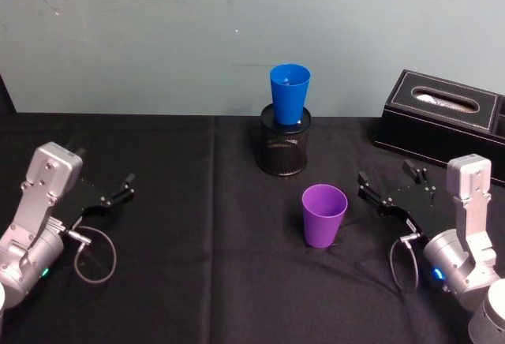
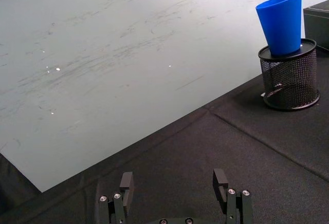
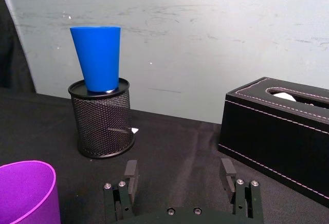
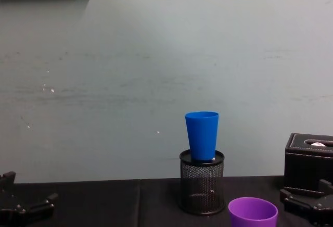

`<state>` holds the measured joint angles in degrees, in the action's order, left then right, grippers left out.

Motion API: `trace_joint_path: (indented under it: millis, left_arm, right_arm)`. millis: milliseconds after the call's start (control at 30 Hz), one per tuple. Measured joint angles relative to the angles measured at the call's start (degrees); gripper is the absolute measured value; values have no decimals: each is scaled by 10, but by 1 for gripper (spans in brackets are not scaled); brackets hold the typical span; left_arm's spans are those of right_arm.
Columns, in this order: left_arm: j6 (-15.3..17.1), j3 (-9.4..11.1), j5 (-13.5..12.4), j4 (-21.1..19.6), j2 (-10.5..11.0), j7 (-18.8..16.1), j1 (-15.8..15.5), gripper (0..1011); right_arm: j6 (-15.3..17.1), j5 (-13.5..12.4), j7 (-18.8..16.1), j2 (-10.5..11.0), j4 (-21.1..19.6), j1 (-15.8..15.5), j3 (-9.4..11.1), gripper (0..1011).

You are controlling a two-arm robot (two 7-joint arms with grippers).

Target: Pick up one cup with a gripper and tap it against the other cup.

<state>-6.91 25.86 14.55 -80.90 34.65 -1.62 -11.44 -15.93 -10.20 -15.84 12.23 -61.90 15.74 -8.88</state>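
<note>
On the black-draped tabletop [image 1: 197,281], the purple cup [image 1: 324,215] stands upright near the middle, just beside the released right tool [image 1: 388,185], which should close squarely around its wall before tapping the blue cup [image 1: 289,94] standing on the mesh holder [image 1: 284,151]; the left tool [image 1: 110,194] rests released near the left edge.

No text, label, brand, number or sign can be read in any of the views. The bright blue tapered plastic tumbler [image 1: 289,93], the purple tapered plastic tumbler [image 1: 323,215], the black wire-mesh pen holder [image 1: 285,147] under the blue one, and the black stitched tissue box [image 1: 442,118] to the right of that holder all bear plain, unmarked surfaces.
</note>
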Motion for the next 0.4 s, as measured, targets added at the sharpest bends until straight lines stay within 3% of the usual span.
trace_joint_path:
  millis: [400]
  left_arm:
    - [0,0,0,0,0,0,0,1011]
  right_arm:
    - [-1,0,0,1,-1,-1,-1,1003]
